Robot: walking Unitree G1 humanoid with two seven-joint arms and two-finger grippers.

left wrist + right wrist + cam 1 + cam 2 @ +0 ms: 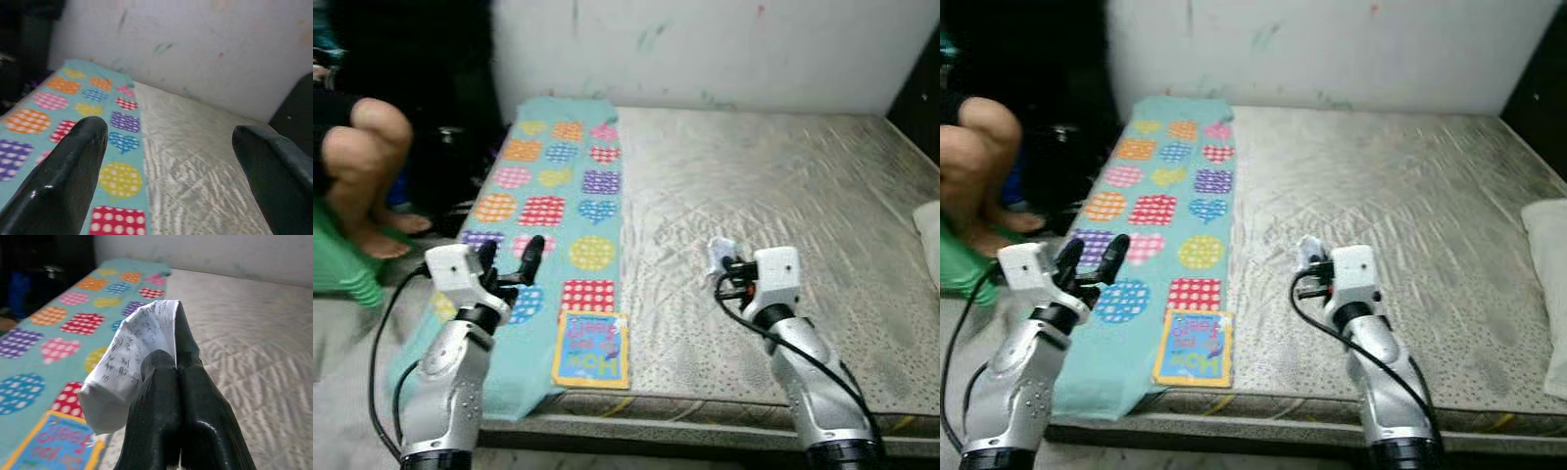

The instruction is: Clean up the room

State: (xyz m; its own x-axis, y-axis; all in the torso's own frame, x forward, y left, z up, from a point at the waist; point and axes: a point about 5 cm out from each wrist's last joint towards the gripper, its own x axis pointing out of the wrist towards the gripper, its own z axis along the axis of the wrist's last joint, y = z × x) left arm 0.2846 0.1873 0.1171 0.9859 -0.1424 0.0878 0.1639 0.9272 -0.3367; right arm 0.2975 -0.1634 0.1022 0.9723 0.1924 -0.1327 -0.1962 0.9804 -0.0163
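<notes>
A: Above the mattress [783, 206], near its front edge, you have the right gripper [168, 367] pinched together on a crumpled scrap of paper [129, 364] with small printed writing; the scrap sticks out to one side of the black fingertips and is clear of the mattress surface.

B: And my left side?

A: Your left gripper [512, 257] hangs over the front left part of the mattress, its two fingers [73, 166] spread wide apart with nothing between them. Under it lies the teal blanket [553, 186], patterned with dotted hearts, circles and squares, running along the mattress's left side from the wall [705, 49] down to the front edge, where it drapes over.

B: Anything else on the mattress?

A: You can see a small colourful book [592, 350] with a yellow border lying flat on the blanket at the front edge of the mattress, between your two arms and nearer the left one. At the mattress's far right edge a pale pillow [1552, 284] shows in part.

B: Anybody close?

A: Left of the mattress, a person sits with bent knees [362, 147], bare feet on the floor, well apart from your left gripper.
</notes>
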